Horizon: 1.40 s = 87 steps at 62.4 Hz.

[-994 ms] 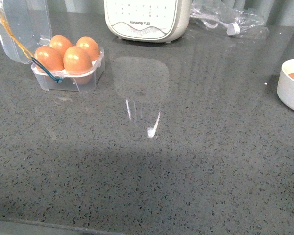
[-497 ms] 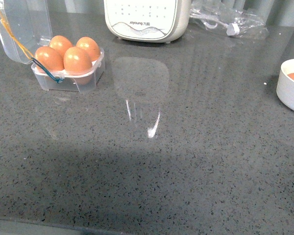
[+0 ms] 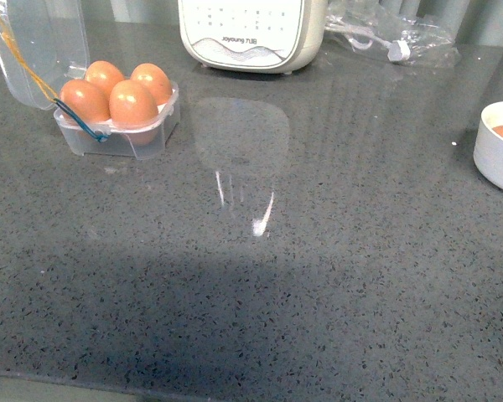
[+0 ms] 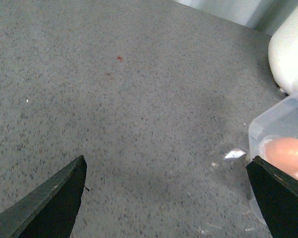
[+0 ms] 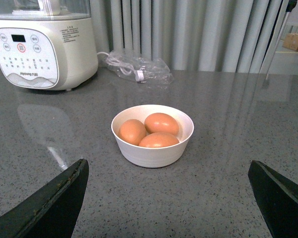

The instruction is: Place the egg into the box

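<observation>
Already four eggs [image 3: 132, 101] in box [image 3: 147, 142]

countertop [image 3: 335, 285]: dark grey, fine black and pale speckle, white glints
speck [image 4: 119, 58]: small red mark on the grey surface
box [image 3: 117, 142]: clear, colourless; thin blue band at the front edge, thin yellow band across the lid
eggs in box [image 3: 132, 102]: orange-brown, plain
bowl [image 5: 152, 154]: white, plain
eggs in bowl [image 5: 161, 123]: orange-brown, plain, same tone as the boxed ones
appliance [image 5: 69, 54]: cream-white; grey printed buttons, one ringed red; grey wave line near the base
bag [image 5: 151, 73]: clear, white piece inside
curtain [image 5: 213, 34]: pale grey, vertical folds
left gripper [image 4: 169, 158]: fingers black
right gripper [image 5: 168, 162]: fingers black
</observation>
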Motion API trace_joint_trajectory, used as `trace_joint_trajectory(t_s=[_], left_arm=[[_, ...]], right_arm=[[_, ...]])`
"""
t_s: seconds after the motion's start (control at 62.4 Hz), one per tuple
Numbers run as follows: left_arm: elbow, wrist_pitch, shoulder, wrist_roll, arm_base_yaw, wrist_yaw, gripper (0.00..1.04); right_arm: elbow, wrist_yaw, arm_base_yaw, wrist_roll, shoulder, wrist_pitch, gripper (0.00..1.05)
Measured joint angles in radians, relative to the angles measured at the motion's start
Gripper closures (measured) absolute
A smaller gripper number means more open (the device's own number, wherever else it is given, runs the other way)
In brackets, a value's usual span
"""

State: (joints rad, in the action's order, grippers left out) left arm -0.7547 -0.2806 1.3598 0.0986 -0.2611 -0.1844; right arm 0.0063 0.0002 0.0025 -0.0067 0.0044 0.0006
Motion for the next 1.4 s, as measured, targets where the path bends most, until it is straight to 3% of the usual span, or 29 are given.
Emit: trace_joint_trajectory(t_s=[0.465, 1.187, 1.395], left_arm=[[-0.219, 0.066, 0.223, -0.027, 0.145, 0.06, 0.07], [-0.12, 0.143, 0.084, -0.051, 0.465, 0.061, 0.07], [-0.112, 0.206, 0.012, -0.077, 0.505, 0.071, 0.07]], right_arm=[[0.0, 0.0, 0.0, 0.0, 0.0, 0.0, 0.07], [0.0, 0.0, 0.0, 0.0, 0.0, 0.0, 0.07], [0.0, 0.0, 0.0, 0.0, 0.0, 0.0, 0.07]])
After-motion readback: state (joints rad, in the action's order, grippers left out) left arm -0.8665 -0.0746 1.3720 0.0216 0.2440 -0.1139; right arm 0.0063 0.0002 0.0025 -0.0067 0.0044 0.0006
